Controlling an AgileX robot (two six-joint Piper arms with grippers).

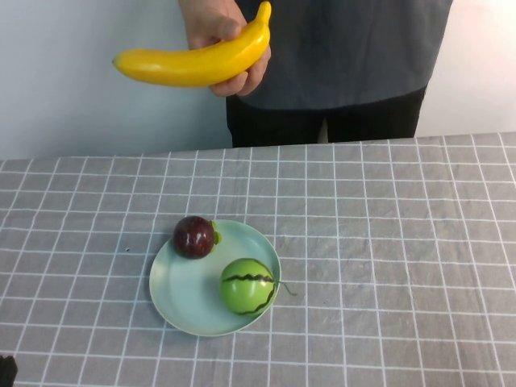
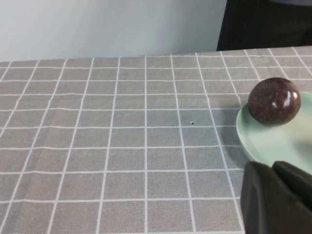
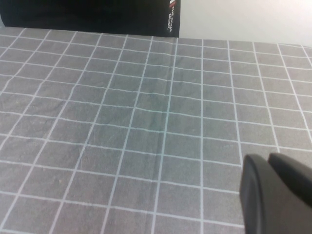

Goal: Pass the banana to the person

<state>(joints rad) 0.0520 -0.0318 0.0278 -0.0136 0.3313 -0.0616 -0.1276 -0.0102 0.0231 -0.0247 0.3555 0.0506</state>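
Observation:
The yellow banana (image 1: 193, 60) is in the person's hand (image 1: 222, 28), held in the air beyond the table's far edge. The person (image 1: 347, 56) stands there in a dark grey shirt and black trousers, which also show in the left wrist view (image 2: 263, 24). My left gripper (image 2: 273, 168) is shut and empty, held well above the table at its near left; only a dark corner of it shows in the high view (image 1: 6, 369). My right gripper (image 3: 269, 160) is shut and empty over bare cloth, outside the high view.
A pale green plate (image 1: 181, 302) sits mid-table with a dark red round fruit (image 1: 194, 236) on its far left rim and a green striped fruit (image 1: 248, 285). The grey checked cloth (image 1: 403, 242) covers the table. The red fruit (image 2: 273, 101) shows in the left wrist view.

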